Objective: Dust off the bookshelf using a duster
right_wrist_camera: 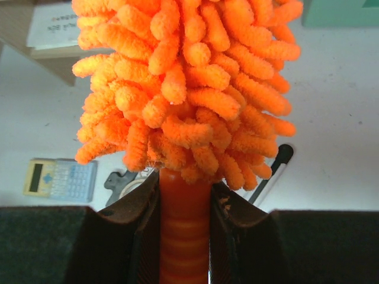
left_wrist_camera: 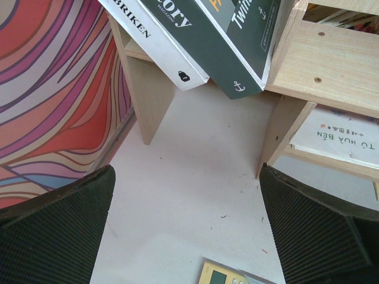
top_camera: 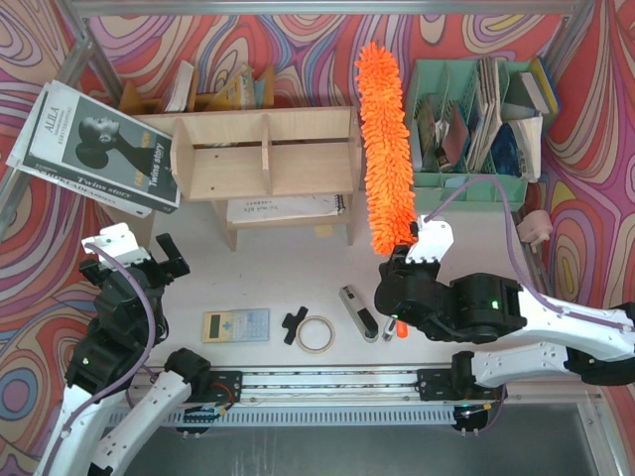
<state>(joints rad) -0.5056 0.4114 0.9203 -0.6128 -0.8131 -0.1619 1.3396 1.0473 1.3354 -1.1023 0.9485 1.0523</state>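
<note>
The plywood bookshelf stands at the back middle of the table. The orange fluffy duster is held up in the air beside the shelf's right end, tip pointing away from me. My right gripper is shut on its smooth orange handle, with the fluffy head just past the fingers. My left gripper is open and empty, high over the table in front of the shelf's left leg. Its fingers stand wide apart.
A large dark book leans on the shelf's left end. A mint green file organizer full of papers stands at the back right. A calculator, black clip, tape roll and stapler-like tool lie near the front.
</note>
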